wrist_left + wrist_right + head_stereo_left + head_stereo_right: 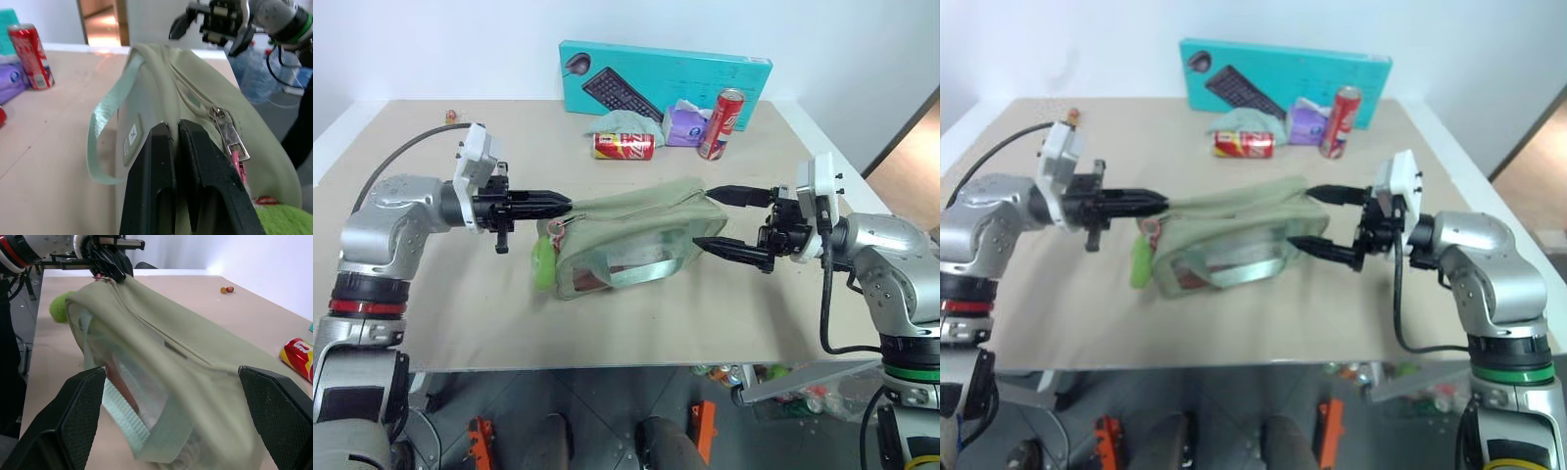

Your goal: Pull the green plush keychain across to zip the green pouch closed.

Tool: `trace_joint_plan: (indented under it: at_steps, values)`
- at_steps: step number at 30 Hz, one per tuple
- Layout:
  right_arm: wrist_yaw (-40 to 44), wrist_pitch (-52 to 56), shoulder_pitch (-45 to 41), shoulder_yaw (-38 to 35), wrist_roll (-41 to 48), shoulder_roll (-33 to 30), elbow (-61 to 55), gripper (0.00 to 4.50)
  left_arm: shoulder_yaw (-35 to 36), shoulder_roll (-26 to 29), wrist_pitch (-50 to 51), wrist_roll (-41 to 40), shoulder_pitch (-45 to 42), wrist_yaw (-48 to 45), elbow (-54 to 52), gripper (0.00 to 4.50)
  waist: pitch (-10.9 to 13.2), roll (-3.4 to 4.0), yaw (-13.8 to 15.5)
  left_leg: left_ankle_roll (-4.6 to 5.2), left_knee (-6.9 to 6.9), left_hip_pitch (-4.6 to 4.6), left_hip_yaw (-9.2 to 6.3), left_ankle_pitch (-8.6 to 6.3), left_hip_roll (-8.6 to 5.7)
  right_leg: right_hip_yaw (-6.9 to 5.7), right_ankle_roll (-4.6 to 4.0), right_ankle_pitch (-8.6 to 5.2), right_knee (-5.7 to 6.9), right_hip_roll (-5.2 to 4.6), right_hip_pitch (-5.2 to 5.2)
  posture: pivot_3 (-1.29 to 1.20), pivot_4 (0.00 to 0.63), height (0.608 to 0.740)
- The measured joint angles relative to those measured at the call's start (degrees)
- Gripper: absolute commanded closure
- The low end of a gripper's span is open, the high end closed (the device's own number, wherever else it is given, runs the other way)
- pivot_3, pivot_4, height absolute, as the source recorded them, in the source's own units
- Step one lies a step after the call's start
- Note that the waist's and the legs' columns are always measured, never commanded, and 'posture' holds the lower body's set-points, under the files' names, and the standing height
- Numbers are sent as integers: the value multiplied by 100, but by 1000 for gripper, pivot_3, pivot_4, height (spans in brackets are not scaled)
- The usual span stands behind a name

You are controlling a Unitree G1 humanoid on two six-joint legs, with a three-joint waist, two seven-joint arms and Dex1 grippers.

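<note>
Looking from the head, you find the green pouch [626, 240] mid-table, the green plush keychain [543, 264] hanging at its end nearest your left gripper [563, 204], whose fingers are pressed together on the pouch's fabric edge. Left wrist: those fingertips [168, 142] rest beside the zipper pull [230, 142], likely holding the pouch steady. Right wrist: your right gripper [176, 396] stands spread wide around the pouch's opposite end, probably to brace it.

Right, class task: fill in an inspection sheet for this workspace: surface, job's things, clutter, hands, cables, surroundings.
Surface: beige table.
Job's things: green pouch mid-table; green plush keychain hanging at its left end.
Clutter: keyboard box, upright can, lying can, teal cloth, purple pack at the far edge.
Hands: left hand shut at the pouch's left end; right hand open around its right end.
Cables: black cable at right wrist.
Surroundings: white wall.
</note>
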Motion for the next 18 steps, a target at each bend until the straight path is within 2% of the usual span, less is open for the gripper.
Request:
trace_joint_plan:
  at_steps: [5,13,18]
  values:
    - [-89,26,105,-38,10,-73,-131,0,-12,-255,-35,93,-713,-409,857,4476,0,1,4,2,8,-11,-6,-1,-2,-4,3,0,0,-1,-3,0,150,740]
    - [-158,83,190,-161,21,-155,-197,0,-124,-433,-186,319,-877,-715,1072,4476,1,2,-5,11,8,-10,-10,-6,0,-5,0,-2,3,5,-4,0,150,740]
    - [-172,95,189,-159,21,-155,-200,0,-145,-575,-857,735,-949,-690,1640,4476,1,2,2,10,14,-10,-11,-6,0,-6,0,0,3,4,-1,0,150,740]
